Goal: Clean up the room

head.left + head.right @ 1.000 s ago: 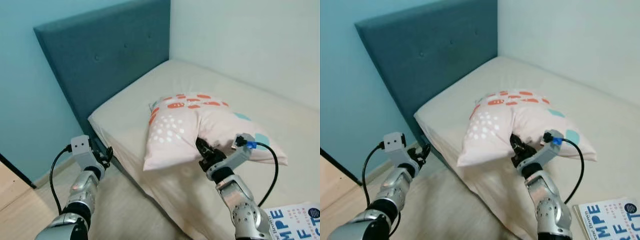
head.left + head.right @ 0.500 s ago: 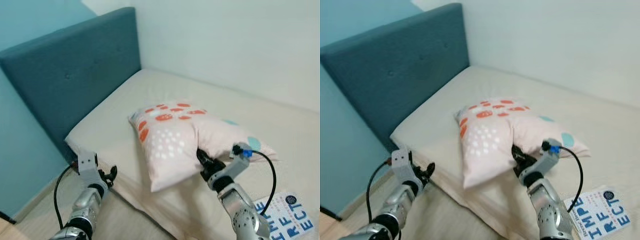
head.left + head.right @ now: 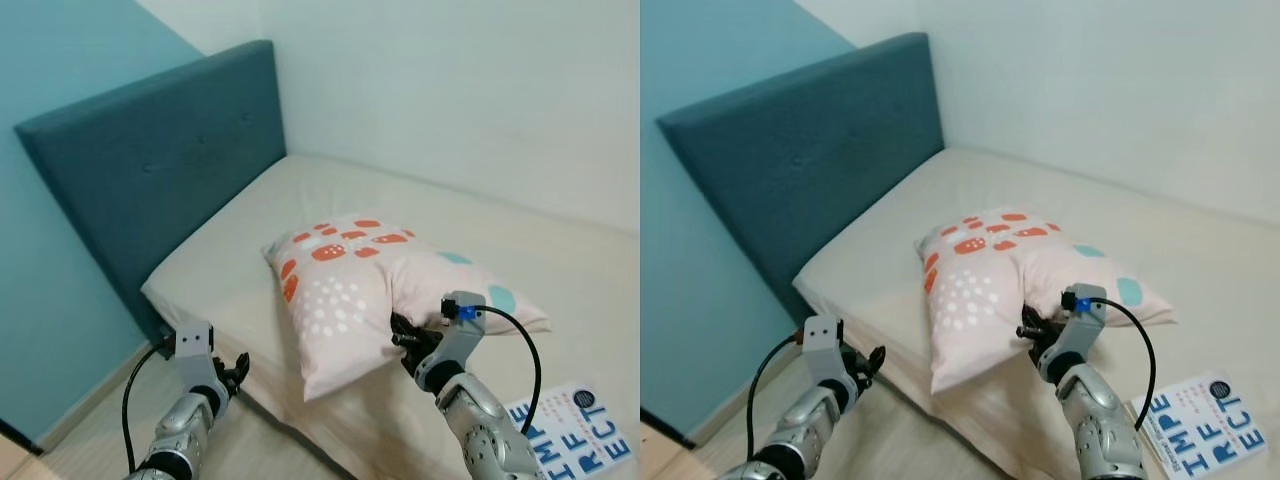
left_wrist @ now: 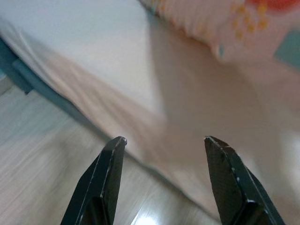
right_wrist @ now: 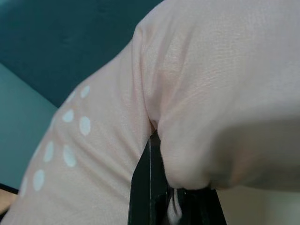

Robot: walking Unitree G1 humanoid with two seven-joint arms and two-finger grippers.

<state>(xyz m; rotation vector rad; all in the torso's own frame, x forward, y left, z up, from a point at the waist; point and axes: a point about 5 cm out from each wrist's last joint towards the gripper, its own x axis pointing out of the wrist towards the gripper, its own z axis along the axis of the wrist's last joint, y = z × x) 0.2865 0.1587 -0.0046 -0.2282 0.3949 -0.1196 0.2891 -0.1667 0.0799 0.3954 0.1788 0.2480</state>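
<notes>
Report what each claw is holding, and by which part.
Right claw pinches the pillow by a fold at its near edge. Left claw is open, holding nothing.

Two jointed silver metal arms carry looping black cables, small grey wrist camera boxes and long black two-fingered grippers.

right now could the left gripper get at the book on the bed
Probably not. The left gripper sits low beside the edge of the bed, open and empty, while the book lies on the far right, past the pillow and the right gripper holding it.
</notes>
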